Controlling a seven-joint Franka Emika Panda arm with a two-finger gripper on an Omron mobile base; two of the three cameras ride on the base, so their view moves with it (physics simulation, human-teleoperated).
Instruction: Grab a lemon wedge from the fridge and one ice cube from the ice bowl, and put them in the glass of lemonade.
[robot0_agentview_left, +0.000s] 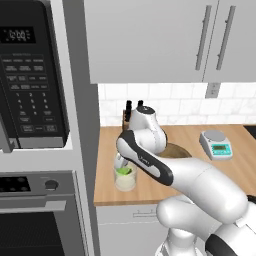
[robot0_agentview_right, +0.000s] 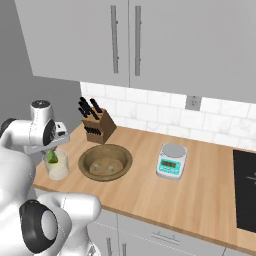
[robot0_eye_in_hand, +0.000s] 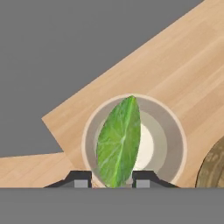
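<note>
Hand view looks straight down into the short clear tumbler of pale lemonade, and a green, leaf-veined lemon wedge hides most of the liquid; the wedge stands between the two dark fingertips of the tool, but the fingertips are cut off low in the view and I cannot tell whether they pinch the wedge or have let go of it. In the left base view the white arm's elbow covers the tool, and just a slice of the wedge shows above the glass; the wide brown wooden ice bowl is almost wholly hidden behind the arm. From the right base view the tool hangs right over the glass, with the wedge at its rim. There the bowl sits just beside the glass, and the pale shapes inside it are too faint to tell apart. The glass stands near the front-left corner of the wooden bench, close to the grey wall on that side. A knife block stands behind the bowl, a small kitchen scale well to its right, with bare wood between and in front of them.
</note>
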